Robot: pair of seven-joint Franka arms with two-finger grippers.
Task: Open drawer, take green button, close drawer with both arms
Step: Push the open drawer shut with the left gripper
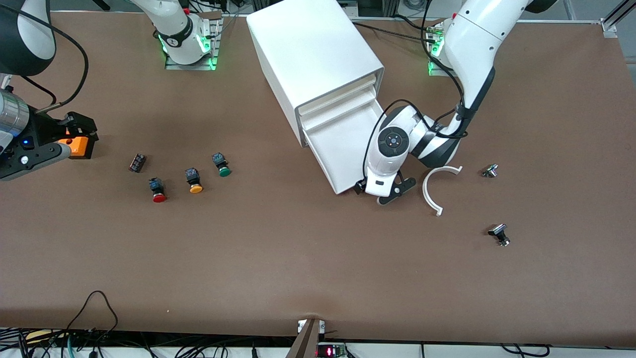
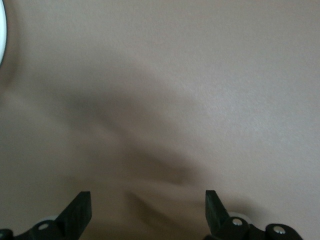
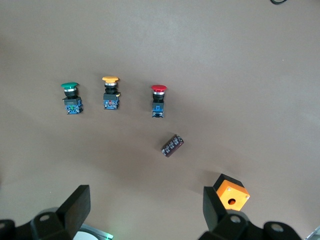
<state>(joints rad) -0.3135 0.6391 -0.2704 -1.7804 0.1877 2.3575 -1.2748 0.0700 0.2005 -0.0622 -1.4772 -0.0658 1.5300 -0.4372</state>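
Drawer [image 1: 343, 149] standing pulled out of cabinet [image 1: 313, 59]. Left gripper [image 1: 381, 195] hovering at its front corner, jaws spread, empty. Right gripper [image 3: 145, 210] hanging over bench [image 1: 298, 258] near buttons, jaws wide, empty. Green button [image 1: 222, 165] lying beside orange one. Next: right arm descending on green cap.

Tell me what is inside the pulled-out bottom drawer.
The drawer shows only bare white floor and sloped walls. The left end effector, open, sits at its front corner, and that arm's wrist covers part of the tray. The green button lies outside on the table.
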